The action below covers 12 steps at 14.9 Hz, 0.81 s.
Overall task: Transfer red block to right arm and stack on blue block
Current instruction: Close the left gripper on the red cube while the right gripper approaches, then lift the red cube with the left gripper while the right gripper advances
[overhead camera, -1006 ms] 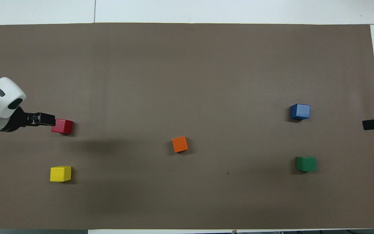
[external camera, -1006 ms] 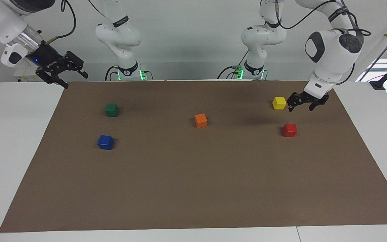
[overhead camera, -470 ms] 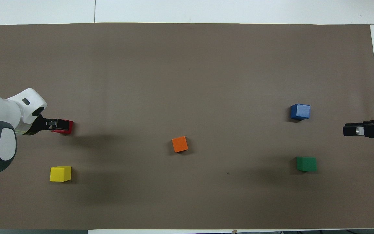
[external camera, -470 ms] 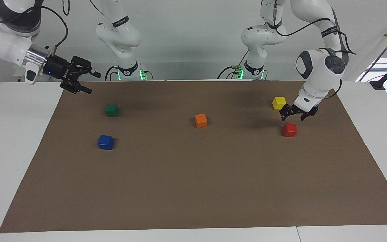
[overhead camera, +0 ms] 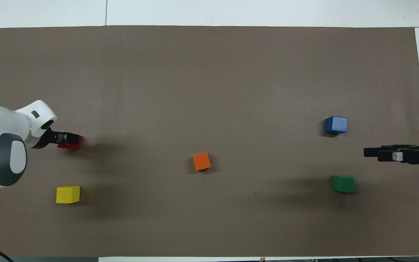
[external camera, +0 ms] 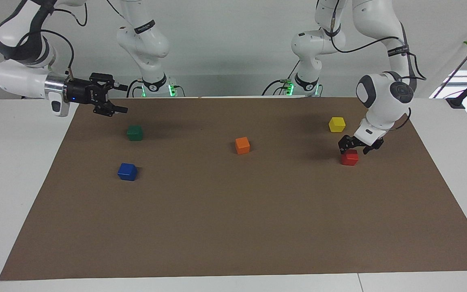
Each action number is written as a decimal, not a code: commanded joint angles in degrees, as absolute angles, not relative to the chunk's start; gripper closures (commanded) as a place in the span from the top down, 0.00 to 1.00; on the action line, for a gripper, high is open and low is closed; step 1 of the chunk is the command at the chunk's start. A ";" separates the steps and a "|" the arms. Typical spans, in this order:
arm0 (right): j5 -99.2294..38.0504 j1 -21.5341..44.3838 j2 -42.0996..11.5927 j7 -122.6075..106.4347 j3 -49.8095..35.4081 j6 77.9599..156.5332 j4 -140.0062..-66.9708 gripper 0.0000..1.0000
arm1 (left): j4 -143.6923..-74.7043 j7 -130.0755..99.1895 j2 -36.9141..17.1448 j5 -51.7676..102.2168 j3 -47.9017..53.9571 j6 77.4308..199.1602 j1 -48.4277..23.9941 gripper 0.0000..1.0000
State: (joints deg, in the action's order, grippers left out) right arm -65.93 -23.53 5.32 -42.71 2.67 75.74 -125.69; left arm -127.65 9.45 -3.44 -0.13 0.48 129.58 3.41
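Note:
The red block sits on the brown mat toward the left arm's end of the table. My left gripper is open and low over it, its fingers to either side of the block's top; from overhead the gripper covers most of the red block. The blue block sits toward the right arm's end and also shows in the overhead view. My right gripper, with the blue wrist light, is open, held level in the air over the mat's edge near the green cube; it also shows overhead.
An orange cube lies mid-mat. A yellow cube lies nearer to the robots than the red block. A green cube lies nearer to the robots than the blue block. The brown mat covers most of the white table.
My left gripper has come down onto the red block. My right gripper has swung in over the mat's edge and turned level. The cubes have not moved.

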 commanded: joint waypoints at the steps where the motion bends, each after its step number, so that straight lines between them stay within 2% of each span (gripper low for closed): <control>1: -73.28 -23.65 5.28 -44.74 2.29 72.87 -129.63 1.00 | -128.41 10.28 -4.04 -1.05 0.70 131.13 3.52 1.00; 9: -85.42 -16.36 5.27 -43.34 1.85 70.93 -132.97 1.00 | -129.90 14.41 -5.19 -3.16 0.70 132.89 3.34 0.99; 10: -87.43 -15.13 5.53 -41.85 1.85 70.93 -133.67 1.00 | -129.90 14.33 -5.19 -3.16 0.70 132.37 3.34 0.73; 11: -88.93 -14.51 5.80 -39.92 1.85 70.93 -134.03 1.00 | -129.90 14.15 -5.10 -3.16 0.70 132.10 3.25 0.33; 12: -89.73 -13.54 5.89 -38.77 1.76 71.01 -134.56 1.00 | -129.90 14.06 -5.10 -3.16 0.70 132.10 3.34 0.07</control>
